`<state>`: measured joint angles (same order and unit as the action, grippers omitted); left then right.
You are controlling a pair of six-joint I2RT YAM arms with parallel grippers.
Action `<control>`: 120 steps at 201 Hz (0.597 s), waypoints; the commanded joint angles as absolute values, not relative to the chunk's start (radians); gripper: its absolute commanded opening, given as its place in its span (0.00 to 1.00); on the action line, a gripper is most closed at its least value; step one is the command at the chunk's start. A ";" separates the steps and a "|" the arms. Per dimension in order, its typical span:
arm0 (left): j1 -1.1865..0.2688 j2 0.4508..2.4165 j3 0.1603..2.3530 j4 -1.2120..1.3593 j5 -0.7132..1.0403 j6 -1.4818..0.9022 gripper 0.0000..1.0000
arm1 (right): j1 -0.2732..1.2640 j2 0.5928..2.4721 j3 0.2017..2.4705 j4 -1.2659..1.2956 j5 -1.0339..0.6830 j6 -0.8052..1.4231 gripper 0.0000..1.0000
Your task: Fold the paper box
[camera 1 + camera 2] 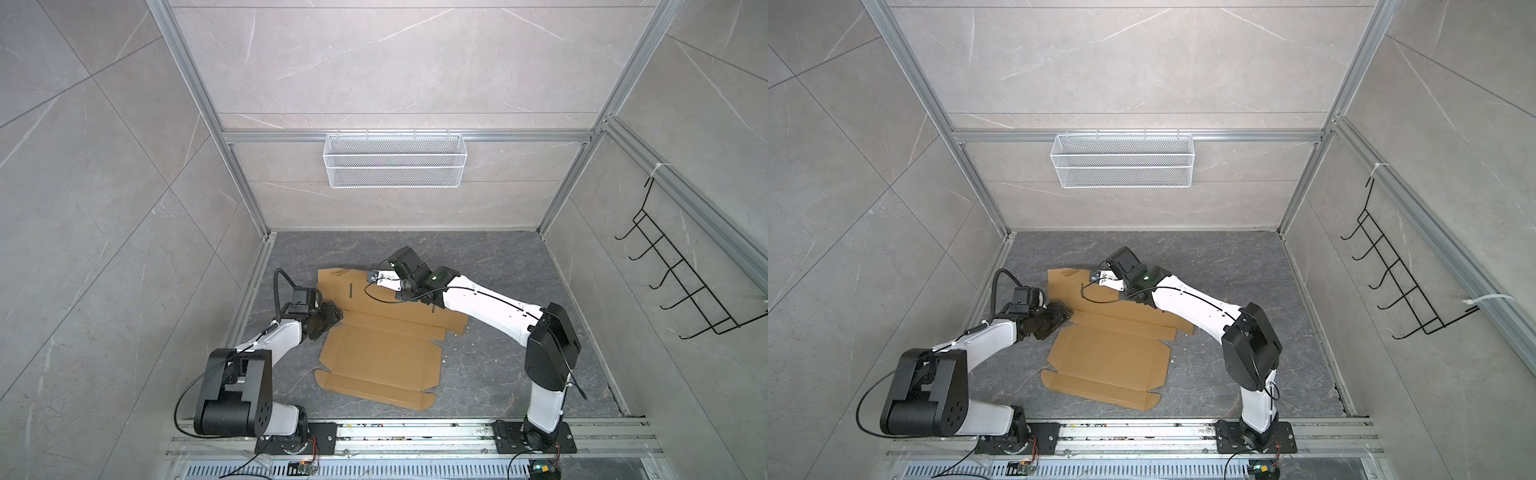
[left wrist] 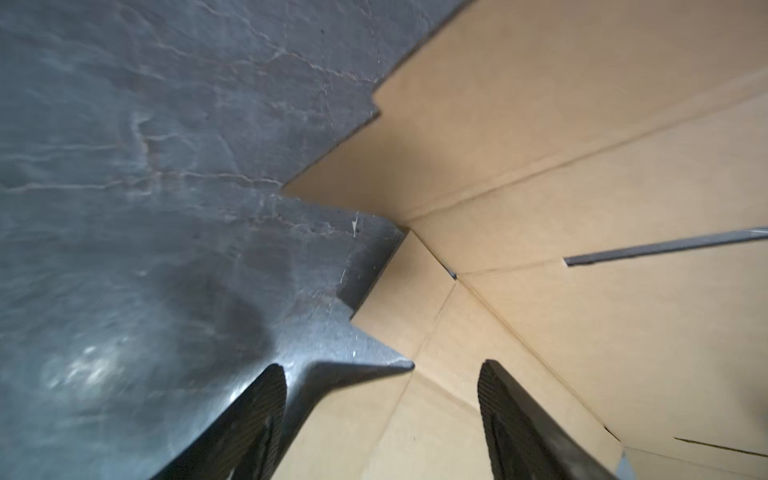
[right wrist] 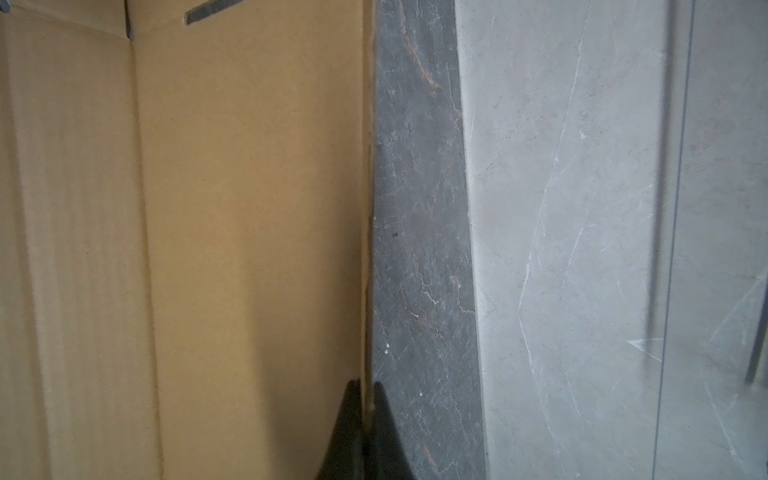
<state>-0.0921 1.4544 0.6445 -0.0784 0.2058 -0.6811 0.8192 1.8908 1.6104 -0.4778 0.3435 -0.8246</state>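
The paper box point(image 1: 382, 357) point(image 1: 1108, 353) is a brown die-cut cardboard sheet with flaps and slots, lying mostly flat on the dark floor. My right gripper point(image 1: 397, 266) point(image 1: 1115, 266) reaches over the sheet's far edge. In the right wrist view this gripper point(image 3: 365, 384) is shut on that thin edge of the paper box point(image 3: 208, 208). My left gripper point(image 1: 337, 315) point(image 1: 1066, 313) sits low at the sheet's left side. In the left wrist view it point(image 2: 382, 370) is open over a notched corner of the paper box point(image 2: 540, 166), with nothing held.
A white mesh basket point(image 1: 395, 160) hangs on the back wall, and a black wire hook rack point(image 1: 685, 282) on the right wall. Aluminium posts frame the dark stone floor point(image 1: 498, 257). The arms' base rail point(image 1: 415, 432) runs along the front.
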 commanded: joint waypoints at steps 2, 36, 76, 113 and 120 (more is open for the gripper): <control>-0.095 1.507 0.646 0.027 0.180 -0.664 0.76 | 0.818 1.909 1.638 -0.506 0.335 -0.827 0.00; -0.099 1.549 0.648 0.078 0.206 -0.664 0.75 | 0.816 1.898 1.629 -0.501 0.337 -0.827 0.00; -0.127 1.524 0.650 0.073 0.250 -0.668 0.74 | 0.816 1.899 1.632 -0.500 0.341 -0.827 0.00; -0.130 1.513 0.666 0.038 0.281 -0.660 0.72 | 0.817 1.902 1.626 -0.497 0.344 -0.825 0.00; -0.130 1.506 0.666 0.031 0.281 -0.658 0.71 | 0.817 1.902 1.623 -0.497 0.344 -0.825 0.00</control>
<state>-0.1196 1.5303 0.6472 0.0788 0.2276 -0.6773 0.8146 1.8908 1.6104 -0.4820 0.3511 -0.8246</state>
